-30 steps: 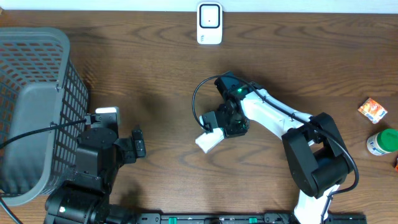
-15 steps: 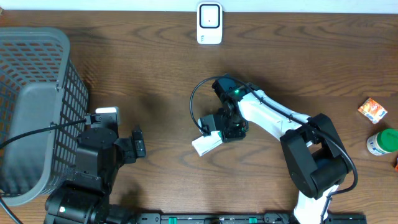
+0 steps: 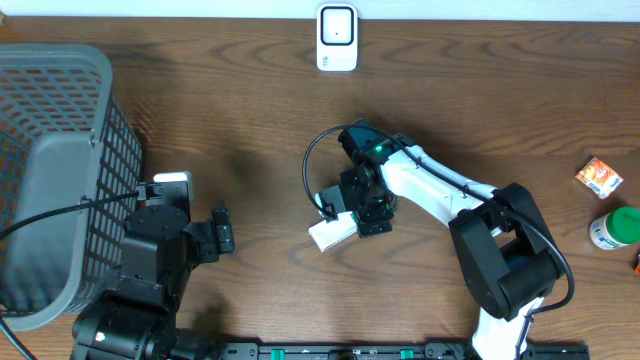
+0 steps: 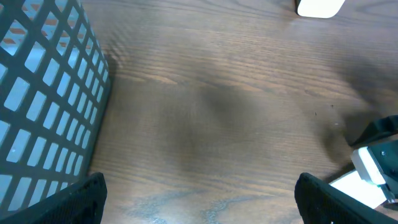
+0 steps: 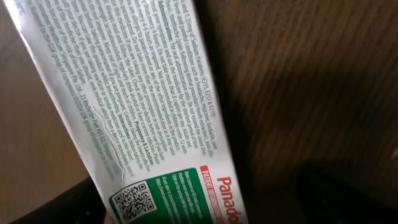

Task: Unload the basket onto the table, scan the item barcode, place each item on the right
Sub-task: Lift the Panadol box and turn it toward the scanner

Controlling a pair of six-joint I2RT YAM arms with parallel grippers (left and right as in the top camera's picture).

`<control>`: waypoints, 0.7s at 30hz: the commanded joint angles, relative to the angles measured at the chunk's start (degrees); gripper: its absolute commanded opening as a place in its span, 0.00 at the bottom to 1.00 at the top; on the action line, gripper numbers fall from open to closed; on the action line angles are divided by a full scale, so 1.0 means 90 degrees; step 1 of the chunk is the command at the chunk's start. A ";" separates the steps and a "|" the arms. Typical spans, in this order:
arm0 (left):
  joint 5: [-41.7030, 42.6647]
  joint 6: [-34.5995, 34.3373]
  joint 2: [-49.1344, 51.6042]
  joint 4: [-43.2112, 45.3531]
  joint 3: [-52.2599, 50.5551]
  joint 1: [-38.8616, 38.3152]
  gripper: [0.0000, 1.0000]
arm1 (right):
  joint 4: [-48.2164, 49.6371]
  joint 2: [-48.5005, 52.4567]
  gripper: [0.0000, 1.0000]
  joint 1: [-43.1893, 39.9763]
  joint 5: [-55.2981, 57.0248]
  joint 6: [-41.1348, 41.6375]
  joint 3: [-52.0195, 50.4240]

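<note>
The item is a white medicine box [image 3: 330,234] with green print, red lettering and a QR code. It lies flat on the wooden table in the middle. My right gripper [image 3: 353,214] hovers just above its right end, jaws spread. In the right wrist view the box [image 5: 137,106] runs between my dark fingers [image 5: 59,208], with a gap of table on its right side. The white scanner [image 3: 337,38] stands at the table's far edge. My left gripper [image 3: 222,230] waits open at the lower left, with only bare wood between its fingertips [image 4: 59,202].
A large grey mesh basket [image 3: 60,150] fills the left side, close to the left arm. At the far right lie an orange packet [image 3: 598,177] and a green-capped bottle [image 3: 615,228]. The left wrist view shows the basket wall [image 4: 43,106] and the box [image 4: 364,185] at the right.
The right gripper has moved the box slightly left along the table, and its jaws have spread and let go. The left arm has not moved.
</note>
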 commanded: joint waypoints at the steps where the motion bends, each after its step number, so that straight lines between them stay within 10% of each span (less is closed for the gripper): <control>1: -0.0104 -0.0036 -0.0005 0.0000 0.0034 0.0015 0.96 | -0.0206 0.0459 0.87 0.0172 -0.0063 -0.0240 -0.0255; 21: -0.0104 -0.0036 -0.0005 0.0000 0.0034 0.0015 0.96 | -0.0505 0.0464 0.38 0.0345 -0.0495 0.0342 -0.0260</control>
